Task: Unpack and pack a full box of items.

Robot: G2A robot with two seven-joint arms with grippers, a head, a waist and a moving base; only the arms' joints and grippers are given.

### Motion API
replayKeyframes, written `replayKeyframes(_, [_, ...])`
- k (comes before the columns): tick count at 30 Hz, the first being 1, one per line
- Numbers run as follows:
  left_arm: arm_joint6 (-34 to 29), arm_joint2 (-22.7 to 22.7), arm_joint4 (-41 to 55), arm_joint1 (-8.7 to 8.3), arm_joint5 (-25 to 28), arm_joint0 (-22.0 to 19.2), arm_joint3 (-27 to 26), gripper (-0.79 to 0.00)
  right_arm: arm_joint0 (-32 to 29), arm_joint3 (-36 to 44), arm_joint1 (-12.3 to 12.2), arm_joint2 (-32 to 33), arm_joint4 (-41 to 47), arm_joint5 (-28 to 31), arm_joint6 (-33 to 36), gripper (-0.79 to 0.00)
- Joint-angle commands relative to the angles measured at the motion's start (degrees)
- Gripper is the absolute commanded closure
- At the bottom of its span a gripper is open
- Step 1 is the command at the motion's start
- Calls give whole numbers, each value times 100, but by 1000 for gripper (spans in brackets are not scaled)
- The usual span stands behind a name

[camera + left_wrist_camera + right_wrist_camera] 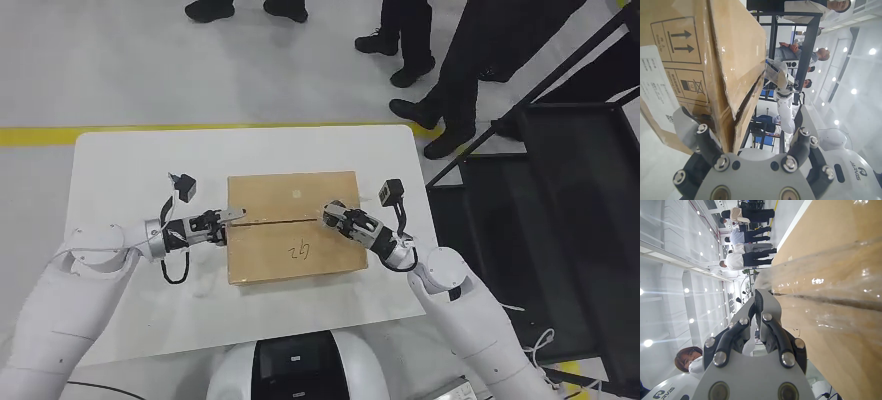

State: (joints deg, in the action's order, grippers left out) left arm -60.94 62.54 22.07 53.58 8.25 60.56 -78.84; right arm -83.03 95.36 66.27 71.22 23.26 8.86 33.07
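A closed brown cardboard box (295,228) sits mid-table, its two top flaps meeting in a seam that runs left to right. My left gripper (232,214) is at the seam's left end, open, with the box's upper edge (728,106) between its spread fingers (685,121). At the seam's right end my right gripper (328,212) is shut on a strip of clear tape (810,285) that lifts off the seam. The right gripper (756,298) has its jaws pressed together on the tape's end. The left wrist view also shows this gripper farther off, holding the tape (773,71).
The white table (130,170) has bare room left of the box and along the front edge. A black metal rack (560,180) stands close to the table's right side. Several people's feet (410,70) are on the floor beyond the far edge.
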Motion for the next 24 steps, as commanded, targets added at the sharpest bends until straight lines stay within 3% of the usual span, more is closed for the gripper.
replayKeyframes(1, [-30,-159,46,58,70,-139,114,-785,0,0,0,0,0,0,0,0])
replayKeyframes(8, [-147,-423,231,193,287,-428,517,-785,0,0,0,0,0,0,0,0])
replayKeyframes(17, [258,593,270,-51,506,162,630,-785,0,0,0,0,0,0,0,0])
replayKeyframes(24, [258,593,270,-51,506,162,630,-785,0,0,0,0,0,0,0,0])
